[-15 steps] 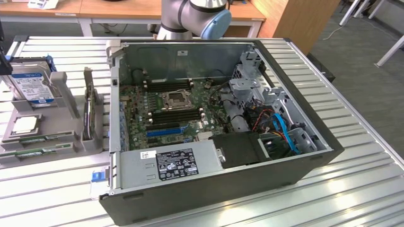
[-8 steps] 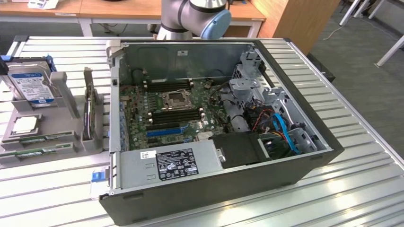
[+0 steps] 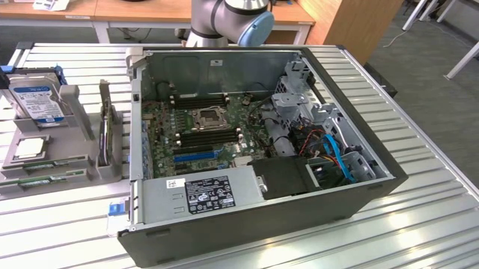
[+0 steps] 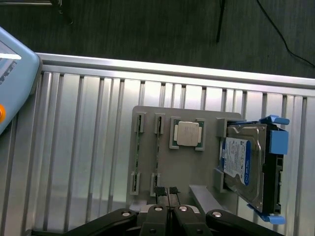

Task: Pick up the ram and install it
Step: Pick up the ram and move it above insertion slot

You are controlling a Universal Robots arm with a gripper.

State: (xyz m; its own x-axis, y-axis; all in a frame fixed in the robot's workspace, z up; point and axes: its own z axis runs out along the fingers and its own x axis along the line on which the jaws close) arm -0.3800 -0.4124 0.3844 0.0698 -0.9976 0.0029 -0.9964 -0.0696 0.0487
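A ribbed metal counter carries an open computer case, its motherboard exposed, with a grey parts holder just beside it on the exterior view's left. The ram, one of two slim green sticks, sits on edge in a slot of that holder, next to a loose processor and near a hard drive. The gripper hangs above the holder, close to the stick's end, its jaws pressed together and empty. The stick looks light, stiff and brittle. It is probably best pinched across its two flat faces near the middle of the upper edge, clear of the contacts, and kept straight so it cannot twist or slip.
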